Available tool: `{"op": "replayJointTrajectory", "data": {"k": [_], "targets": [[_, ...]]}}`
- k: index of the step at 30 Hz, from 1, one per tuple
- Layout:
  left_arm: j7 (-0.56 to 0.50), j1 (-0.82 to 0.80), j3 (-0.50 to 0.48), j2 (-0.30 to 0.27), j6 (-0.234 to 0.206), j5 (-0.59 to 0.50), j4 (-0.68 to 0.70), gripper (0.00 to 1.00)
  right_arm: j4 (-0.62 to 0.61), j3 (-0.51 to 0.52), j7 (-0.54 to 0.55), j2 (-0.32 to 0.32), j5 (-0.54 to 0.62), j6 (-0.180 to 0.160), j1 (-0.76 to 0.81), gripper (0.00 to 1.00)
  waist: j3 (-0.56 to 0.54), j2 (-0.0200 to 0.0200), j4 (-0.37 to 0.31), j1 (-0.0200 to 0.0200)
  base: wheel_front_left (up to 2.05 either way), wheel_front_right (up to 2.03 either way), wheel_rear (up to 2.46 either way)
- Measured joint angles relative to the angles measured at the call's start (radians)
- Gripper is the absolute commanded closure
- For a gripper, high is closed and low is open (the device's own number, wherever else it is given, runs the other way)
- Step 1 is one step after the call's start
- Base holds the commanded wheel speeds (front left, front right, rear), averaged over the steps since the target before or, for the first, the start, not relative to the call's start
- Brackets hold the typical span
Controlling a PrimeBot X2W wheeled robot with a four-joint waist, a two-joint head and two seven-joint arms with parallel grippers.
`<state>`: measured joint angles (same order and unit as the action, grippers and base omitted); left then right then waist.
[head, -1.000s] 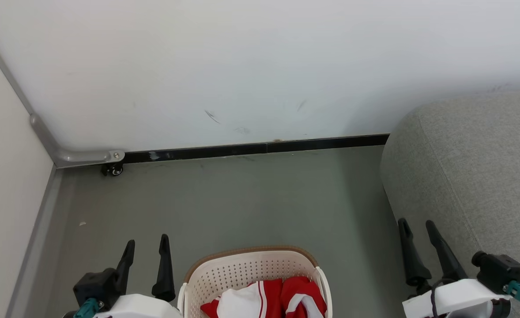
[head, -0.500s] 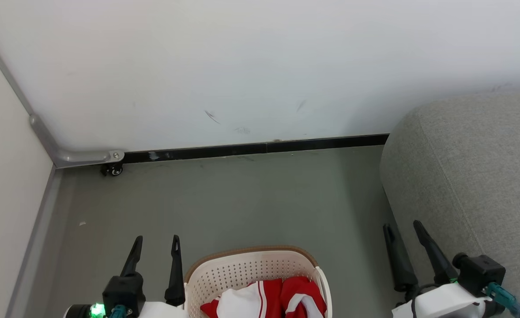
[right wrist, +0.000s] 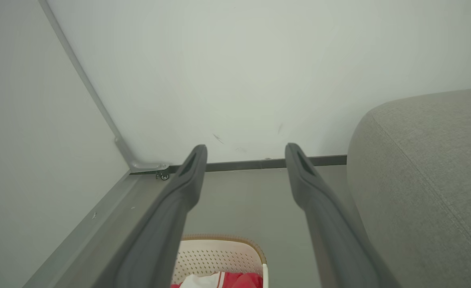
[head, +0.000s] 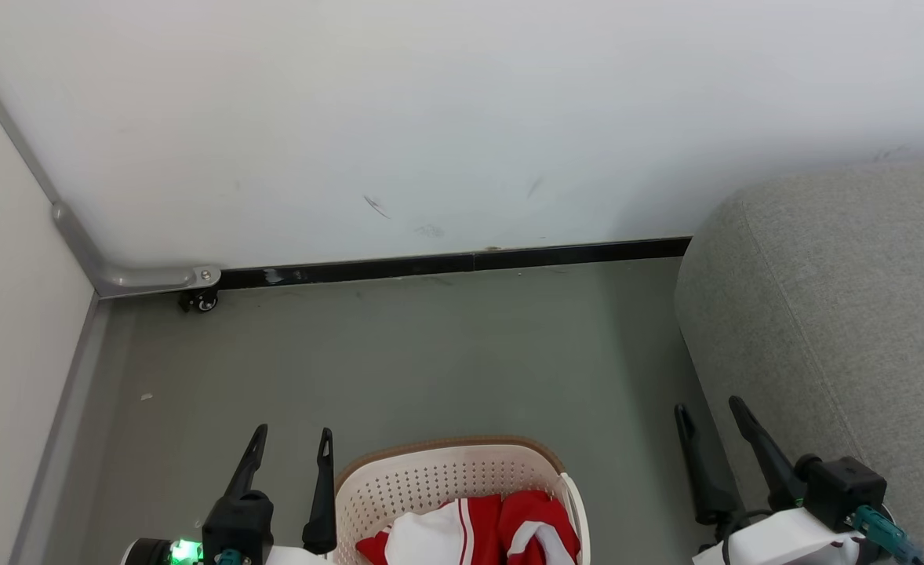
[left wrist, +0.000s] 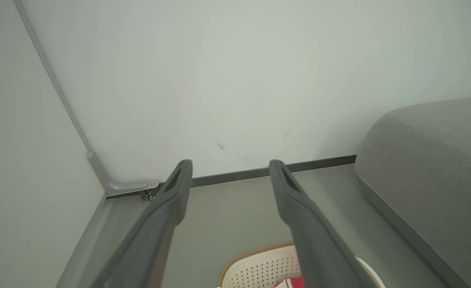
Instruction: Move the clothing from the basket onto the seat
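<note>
A home-like room corner with grey sofa point(head: 838, 314), laundry basket point(head: 431, 482), white wall point(head: 431, 118).

The basket point(head: 446, 449) sits on the grey floor point(head: 431, 353) at the near edge, with the red-and-white clothing point(head: 482, 534) bunched inside it. The left gripper point(head: 294, 430) hangs just left of the basket, fingers spread and holding nothing. The right gripper point(head: 707, 404), also spread, hangs between the basket and the grey seat point(head: 838, 298) on the right. A white wall point(head: 431, 118) with a black baseboard point(head: 470, 260) stands at the far side.
</note>
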<state>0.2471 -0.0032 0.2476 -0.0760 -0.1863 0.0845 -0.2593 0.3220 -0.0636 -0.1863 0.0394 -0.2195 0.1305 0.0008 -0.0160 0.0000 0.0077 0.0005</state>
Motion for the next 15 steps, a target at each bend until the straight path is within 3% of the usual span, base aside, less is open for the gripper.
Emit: {"op": "replayJointTrajectory", "data": {"k": [15], "targets": [[0.0, -0.002, -0.004, 0.006, -0.007, 0.001, -0.002, 0.0, 0.008, 0.001, 0.0, 0.0, -0.012, 0.0, 0.0, 0.0, 0.001, 0.0, 0.001, -0.0001, 0.0, 0.0, 0.0]]}}
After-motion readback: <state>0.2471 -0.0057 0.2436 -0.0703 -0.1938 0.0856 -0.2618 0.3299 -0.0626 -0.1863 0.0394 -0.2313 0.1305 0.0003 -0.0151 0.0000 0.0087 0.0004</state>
